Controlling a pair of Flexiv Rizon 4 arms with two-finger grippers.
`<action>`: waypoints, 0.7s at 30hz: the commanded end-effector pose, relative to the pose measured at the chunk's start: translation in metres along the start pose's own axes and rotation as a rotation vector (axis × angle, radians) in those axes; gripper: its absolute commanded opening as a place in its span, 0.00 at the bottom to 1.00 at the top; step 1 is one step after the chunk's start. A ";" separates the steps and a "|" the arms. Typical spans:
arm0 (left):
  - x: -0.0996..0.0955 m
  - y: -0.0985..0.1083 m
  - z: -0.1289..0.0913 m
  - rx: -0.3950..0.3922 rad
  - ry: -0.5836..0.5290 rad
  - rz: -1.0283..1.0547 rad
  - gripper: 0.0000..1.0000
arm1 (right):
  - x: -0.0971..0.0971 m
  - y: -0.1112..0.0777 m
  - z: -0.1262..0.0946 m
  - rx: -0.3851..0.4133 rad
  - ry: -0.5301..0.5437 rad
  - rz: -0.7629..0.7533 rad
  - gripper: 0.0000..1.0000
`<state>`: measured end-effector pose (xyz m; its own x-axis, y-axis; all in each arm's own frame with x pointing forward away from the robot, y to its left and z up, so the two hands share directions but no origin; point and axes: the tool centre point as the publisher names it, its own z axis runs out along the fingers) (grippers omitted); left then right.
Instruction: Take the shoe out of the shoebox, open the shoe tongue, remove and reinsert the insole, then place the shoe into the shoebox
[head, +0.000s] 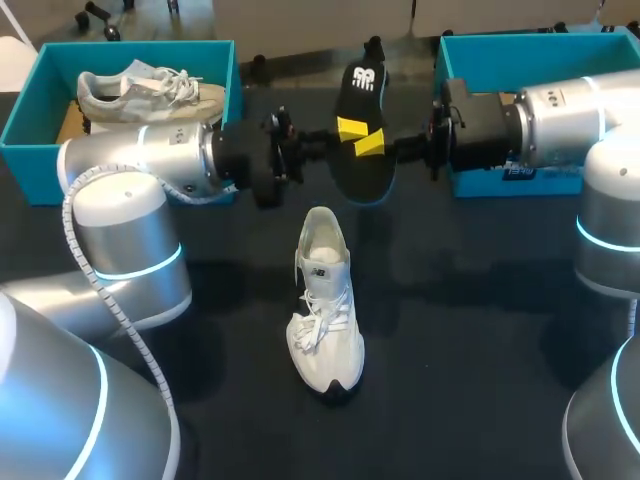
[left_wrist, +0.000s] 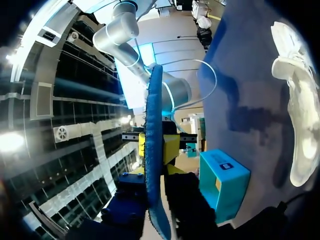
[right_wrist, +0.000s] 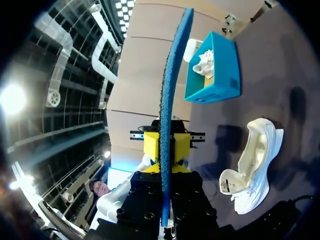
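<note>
A black insole with a blue underside (head: 362, 130) hangs upright over the middle of the table, held between my two arms. My right gripper (head: 372, 145) comes in from the right and is shut on it. In the right wrist view the insole (right_wrist: 170, 100) stands edge-on between the yellow fingers (right_wrist: 150, 150). My left gripper (head: 350, 128) meets the insole from the left, and the left wrist view shows the insole (left_wrist: 154, 150) edge-on ahead of it. Below it a white shoe (head: 325, 300) lies on the table, heel toward the insole, laces loose.
A teal shoebox (head: 30, 110) at the back left holds another white shoe (head: 140, 90). Behind my right arm at the back right stands a second teal shoebox (head: 500, 50). The dark tabletop (head: 450, 330) spreads around the shoe.
</note>
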<state>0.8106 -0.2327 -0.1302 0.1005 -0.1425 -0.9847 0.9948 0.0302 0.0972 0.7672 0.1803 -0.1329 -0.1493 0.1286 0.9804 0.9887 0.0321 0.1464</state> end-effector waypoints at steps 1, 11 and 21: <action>-0.002 0.002 -0.003 0.000 0.005 0.002 1.00 | 0.000 0.002 0.002 0.003 -0.009 0.000 0.00; -0.006 0.008 -0.028 0.002 0.074 -0.057 1.00 | -0.008 0.006 -0.001 -0.013 -0.050 -0.052 0.00; -0.008 0.019 -0.064 -0.039 0.175 -0.180 1.00 | -0.016 0.006 -0.010 -0.079 -0.089 -0.074 0.00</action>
<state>0.8313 -0.1826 -0.1340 -0.0766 -0.0115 -0.9970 0.9946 0.0688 -0.0772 0.7837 0.1711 -0.1465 -0.2200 0.2116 0.9523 0.9735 -0.0153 0.2283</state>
